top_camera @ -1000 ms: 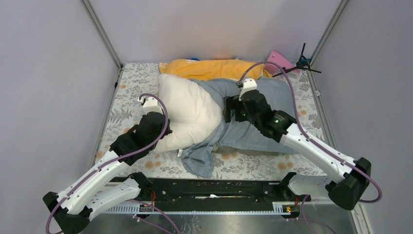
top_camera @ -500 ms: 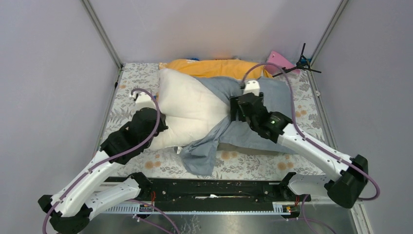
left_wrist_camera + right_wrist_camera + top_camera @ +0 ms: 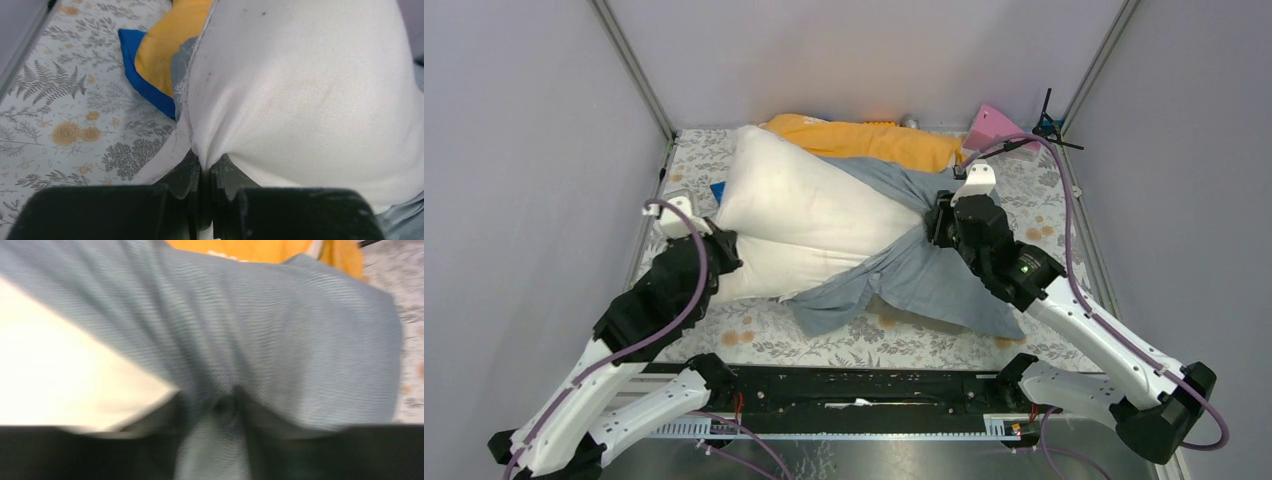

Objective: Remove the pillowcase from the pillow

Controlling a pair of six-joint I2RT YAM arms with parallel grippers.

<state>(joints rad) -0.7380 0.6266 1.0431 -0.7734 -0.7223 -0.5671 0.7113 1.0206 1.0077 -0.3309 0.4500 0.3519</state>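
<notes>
The pillow lies slantwise on the floral desk, most of it bare and white, while the wrinkled grey-blue pillowcase covers only its right end and trails loose toward the near edge. Our left jaws are closed tight on a pinch of the pillow's left corner, and our right jaws, blurred in the wrist view, are closing on a bunched fold of the pillowcase. Behind it we see an orange pillow and some bright blue fabric.
</notes>
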